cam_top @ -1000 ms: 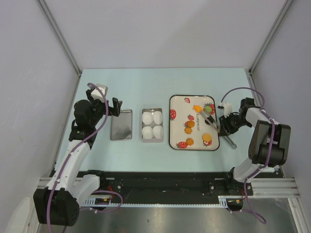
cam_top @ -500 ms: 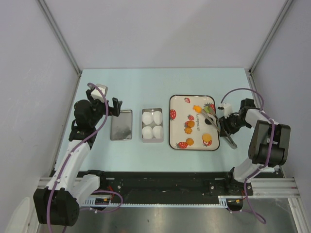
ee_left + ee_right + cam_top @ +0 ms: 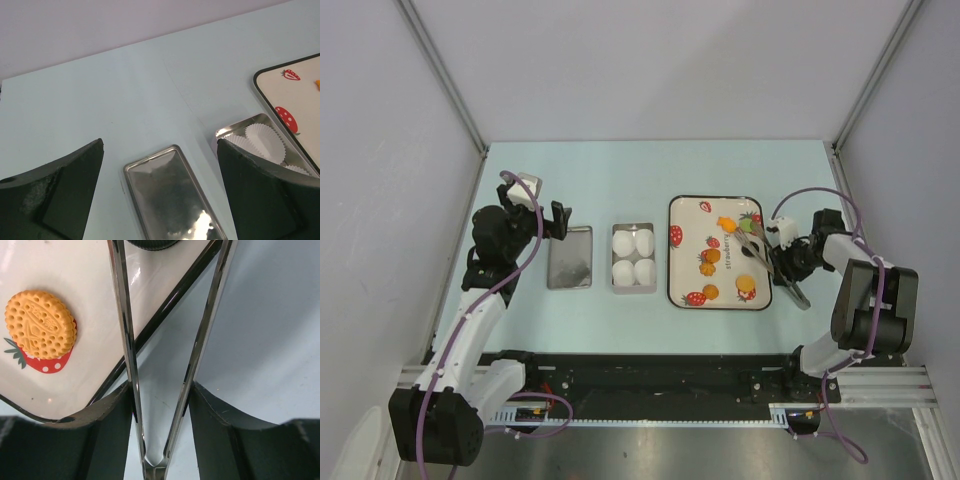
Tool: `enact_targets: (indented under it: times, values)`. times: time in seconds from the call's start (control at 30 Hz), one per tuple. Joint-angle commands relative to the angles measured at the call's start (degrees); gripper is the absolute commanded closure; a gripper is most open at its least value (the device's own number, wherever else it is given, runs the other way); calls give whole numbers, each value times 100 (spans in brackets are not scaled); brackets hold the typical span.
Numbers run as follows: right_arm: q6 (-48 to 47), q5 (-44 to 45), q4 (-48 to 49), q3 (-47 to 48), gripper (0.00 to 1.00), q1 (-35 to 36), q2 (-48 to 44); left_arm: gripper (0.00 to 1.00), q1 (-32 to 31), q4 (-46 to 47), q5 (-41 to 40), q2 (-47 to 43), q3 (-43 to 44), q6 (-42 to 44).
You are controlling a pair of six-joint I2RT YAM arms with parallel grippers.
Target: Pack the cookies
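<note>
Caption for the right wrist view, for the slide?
Right tool gripping metal tongs that reach over the rim of the tray, an orange cookie lying on a strawberry print.

From where I'm standing the right gripper (image 3: 783, 257) is clamped on a pair of metal tongs (image 3: 762, 258), whose tips reach in over the right edge of the strawberry-print tray (image 3: 686, 262), right by the black cookie (image 3: 748, 252). Several orange cookies (image 3: 710, 257) (image 3: 747, 288) are lying on that tray too. Further left there's a tin (image 3: 633, 281) with four white paper cups (image 3: 633, 257) in it, then its lid (image 3: 569, 258) flat on the table (image 3: 620, 180), with the left gripper (image 3: 557, 222) hanging at the lid's far end.
</note>
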Motion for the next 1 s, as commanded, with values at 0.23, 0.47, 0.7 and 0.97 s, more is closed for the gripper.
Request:
enact_targets:
  times: [0.23, 0.47, 0.7, 0.97]
  values:
    - [-70, 305, 177, -200, 61, 87, -386, 0, -32, 134, 60, -17, 24, -27]
    - [9, 76, -192, 28, 57, 104, -1027, 0, -23, 142, 51, 18, 24, -27]
    - [18, -108, -596, 345, 57, 184, -1529, 0, -23, 133, 51, -17, 33, -27]
    - [-149, -170, -1299, 837, 56, 315, -1714, 0, -32, 125, 51, -17, 15, -27]
